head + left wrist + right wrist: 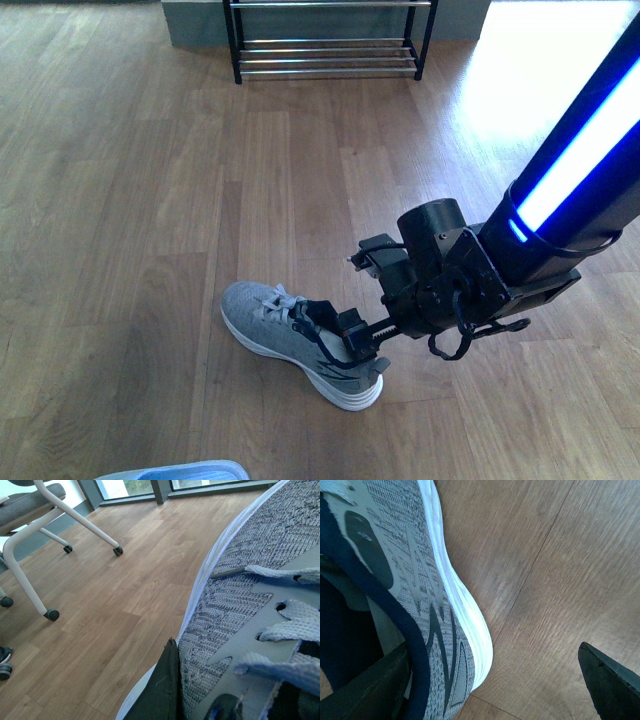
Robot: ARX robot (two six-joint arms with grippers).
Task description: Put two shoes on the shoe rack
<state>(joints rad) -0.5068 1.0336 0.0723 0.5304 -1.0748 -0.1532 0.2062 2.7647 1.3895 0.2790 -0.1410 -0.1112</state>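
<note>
Front view: right jaws at the heel collar of the grey sneaker (285, 335), sole-down on the wood-plank floor (120, 200); shoe rack (325, 45) well apart at the far wall, edge of the second sneaker at the near edge. Left wrist view: second sneaker (260, 545) fills the frame, one finger (162, 692) of the left jaws against its sole edge, grip cannot be told; chair legs (75, 514) behind. Right wrist view: right jaws released, one finger (370, 690) inside the dark collar, the other (612, 685) outside over floor.
</note>
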